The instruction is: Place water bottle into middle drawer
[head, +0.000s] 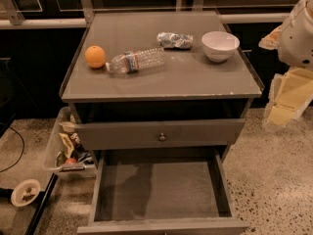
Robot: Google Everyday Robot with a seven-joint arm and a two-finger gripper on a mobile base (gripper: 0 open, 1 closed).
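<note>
The water bottle, clear ribbed plastic with a white, blue and red label band, lies on its side on the grey cabinet top, left of centre. The middle drawer is pulled open below, its flat grey base bare. My gripper hangs at the right edge of the view, beside the cabinet's right front corner, well away from the bottle and holding nothing that shows.
An orange sits just left of the bottle. A silvery-blue foil packet and a white bowl stand behind and to the right. A drawer front with a round knob is above the open drawer. A clear bin of clutter stands at the left.
</note>
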